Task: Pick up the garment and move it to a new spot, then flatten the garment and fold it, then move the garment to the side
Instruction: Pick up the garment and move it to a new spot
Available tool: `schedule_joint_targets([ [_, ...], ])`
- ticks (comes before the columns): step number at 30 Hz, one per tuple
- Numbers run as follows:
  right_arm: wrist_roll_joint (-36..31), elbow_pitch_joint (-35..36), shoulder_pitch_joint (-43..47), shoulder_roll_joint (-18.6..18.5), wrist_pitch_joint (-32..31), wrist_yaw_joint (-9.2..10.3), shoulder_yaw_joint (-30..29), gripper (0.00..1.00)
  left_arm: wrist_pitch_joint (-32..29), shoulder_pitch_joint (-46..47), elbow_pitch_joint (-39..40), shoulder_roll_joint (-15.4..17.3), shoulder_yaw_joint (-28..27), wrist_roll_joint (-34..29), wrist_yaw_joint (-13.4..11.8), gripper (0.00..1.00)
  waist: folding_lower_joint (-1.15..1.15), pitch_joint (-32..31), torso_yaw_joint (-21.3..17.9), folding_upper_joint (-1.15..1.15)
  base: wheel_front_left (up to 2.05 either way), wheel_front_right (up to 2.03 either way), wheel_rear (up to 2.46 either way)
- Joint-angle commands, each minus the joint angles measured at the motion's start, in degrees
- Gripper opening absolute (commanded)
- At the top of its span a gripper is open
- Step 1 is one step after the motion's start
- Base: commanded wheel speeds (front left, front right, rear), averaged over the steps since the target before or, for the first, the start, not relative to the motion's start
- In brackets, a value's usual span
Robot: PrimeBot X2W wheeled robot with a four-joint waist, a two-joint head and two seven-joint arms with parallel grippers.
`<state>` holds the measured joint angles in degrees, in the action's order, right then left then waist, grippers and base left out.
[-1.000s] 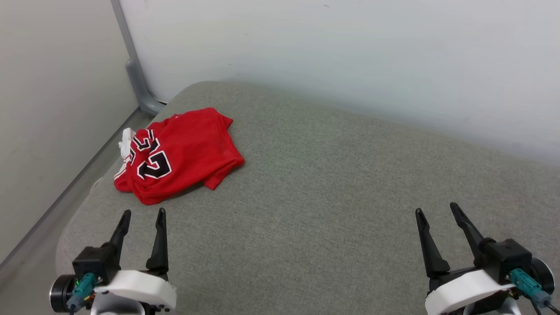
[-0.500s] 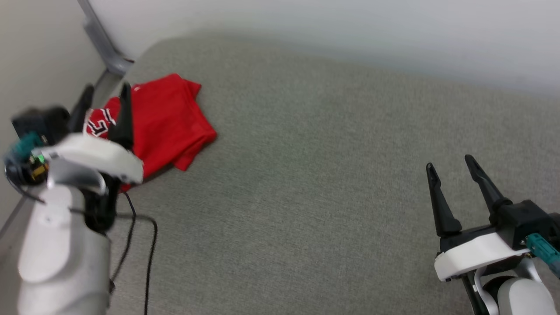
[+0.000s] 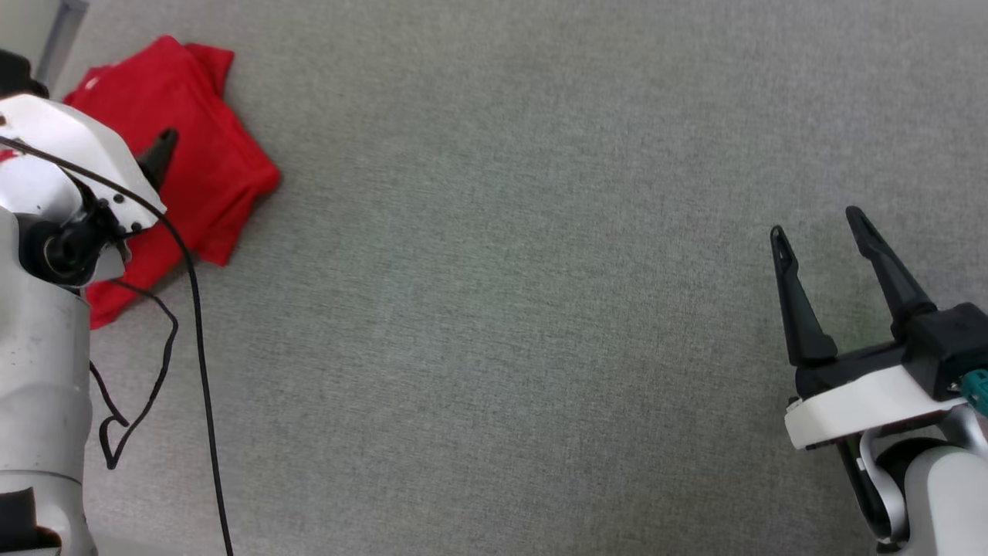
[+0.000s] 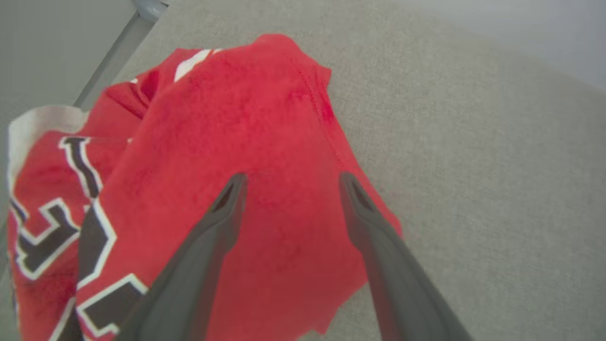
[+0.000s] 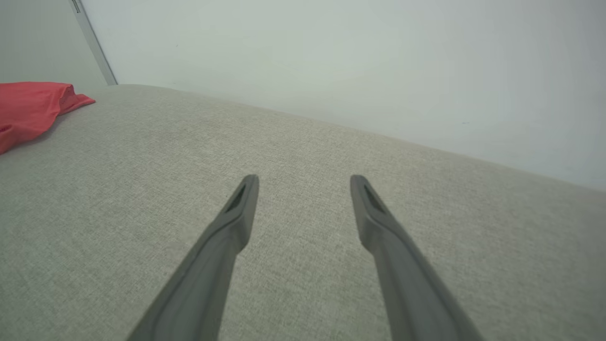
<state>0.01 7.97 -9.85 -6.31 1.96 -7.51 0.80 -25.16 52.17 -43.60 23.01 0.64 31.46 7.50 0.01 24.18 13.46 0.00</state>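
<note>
The head camera has tipped down since a second ago. The left pincer point(image 4: 289, 180), then higher at the near left, has come forward and down over the shirt point(image 3: 201, 162). Its jaws gape wide and hold nothing; whether the tips touch the red cloth is unclear. The shirt lies crumpled at the far left of the cushion point(image 3: 502, 270). The right pincer point(image 3: 817, 222) hangs wide open and empty at near right. The left arm hides the shirt's left part, and the wrist view cuts off its number.
</note>
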Motion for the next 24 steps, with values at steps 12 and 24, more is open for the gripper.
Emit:
schedule_joint_targets([
  [12, 1.21, 1.58, -3.86, -1.37, -1.03, 0.04, 0.38, 1.00, -13.88, -0.37, -17.43, -1.31, 0.69, 5.03, -1.63, 0.76, -0.01, 7.43, -3.49, 0.00, 0.00, 0.00, 0.00],
  [24, 1.61, -1.30, -1.90, -0.09, 0.84, 0.04, -0.04, 1.00, 5.25, 2.22, -13.93, 1.78, -0.68, 3.77, -1.38, 0.00, -0.01, 0.74, -3.34, 0.00, 0.00, 0.00, 0.00],
])
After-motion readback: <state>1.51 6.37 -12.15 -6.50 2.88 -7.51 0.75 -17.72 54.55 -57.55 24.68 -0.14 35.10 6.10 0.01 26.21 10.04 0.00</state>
